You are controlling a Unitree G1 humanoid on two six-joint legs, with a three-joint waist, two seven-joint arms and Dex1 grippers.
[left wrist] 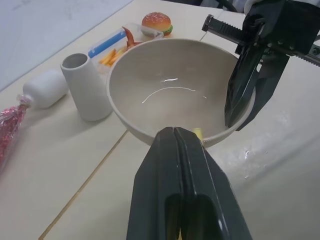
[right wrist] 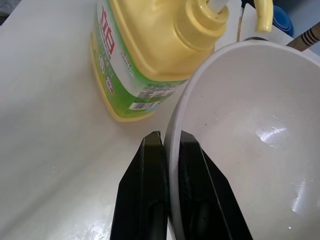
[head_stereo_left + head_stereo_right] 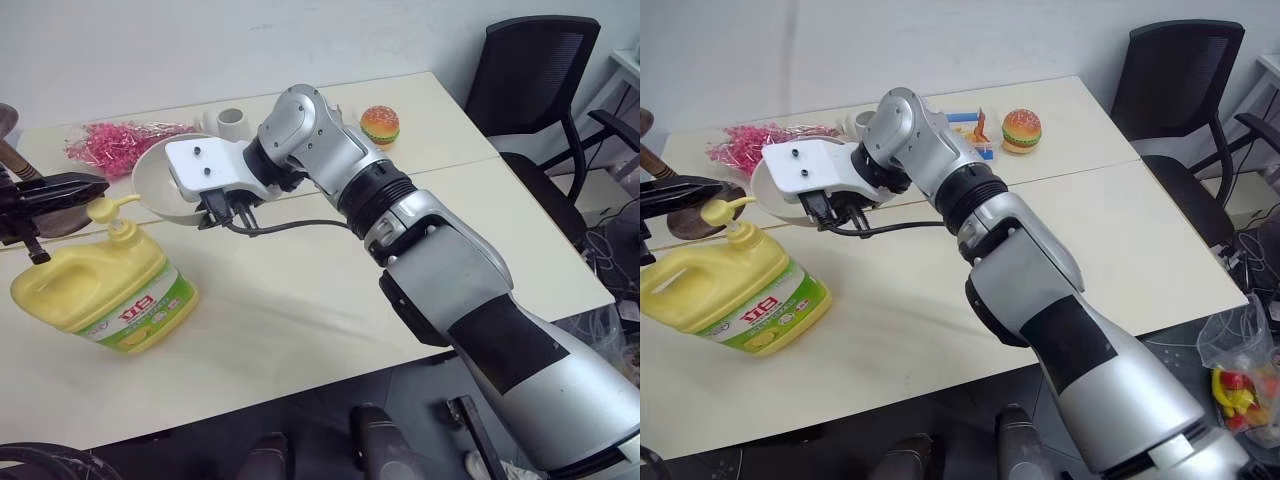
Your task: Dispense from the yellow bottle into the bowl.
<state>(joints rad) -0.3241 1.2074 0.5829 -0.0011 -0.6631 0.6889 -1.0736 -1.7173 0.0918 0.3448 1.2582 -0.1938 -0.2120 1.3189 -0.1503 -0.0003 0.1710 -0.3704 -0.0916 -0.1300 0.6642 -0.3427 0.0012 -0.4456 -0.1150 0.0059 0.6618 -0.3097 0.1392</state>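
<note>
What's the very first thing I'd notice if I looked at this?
Probably the big yellow bottle standing near the table's left edge. Right beside its pump, the right gripper holds the bowl up by its rim, tilted toward the spout. The left gripper, shut, sits at the pump head.

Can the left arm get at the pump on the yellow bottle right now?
Probably yes. The left end effector, shut, sits right above the pump of the yellow bottle, with nothing between them. The bowl, pinched by the right end effector, is beside the spout.
</note>
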